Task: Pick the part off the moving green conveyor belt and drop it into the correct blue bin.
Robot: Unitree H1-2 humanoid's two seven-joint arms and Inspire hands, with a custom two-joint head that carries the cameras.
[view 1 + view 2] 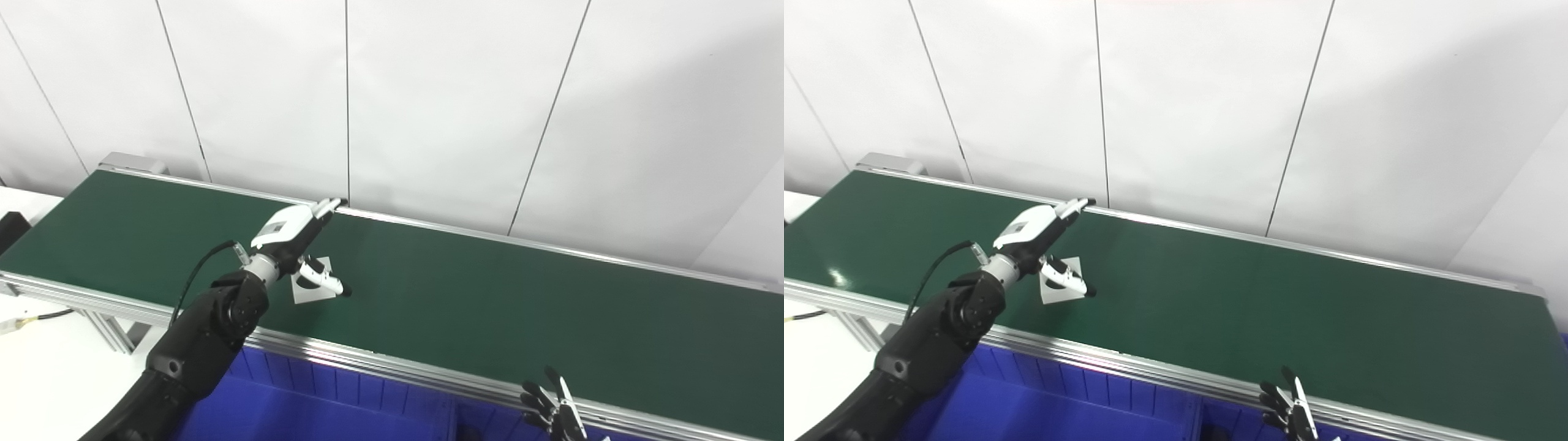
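Blue bins point(343, 404) are sitting nearest us at 6 o'clock under the green conveyor belt point(520, 306), our right hand point(554, 410) waiting spread and empty. Our left hand point(300, 245) is hovering wide open at 10 o'clock, holding nothing; we are judging it best to lead the belt's travel and close squarely. Below its thumb, the part point(312, 288) is showing as a flat white square on the belt.

- The green belt point(520, 306) lies bare right of the left hand point(297, 236)
- Only the white part point(313, 289) sits under that hand
- The wall point(429, 92) closes the far side
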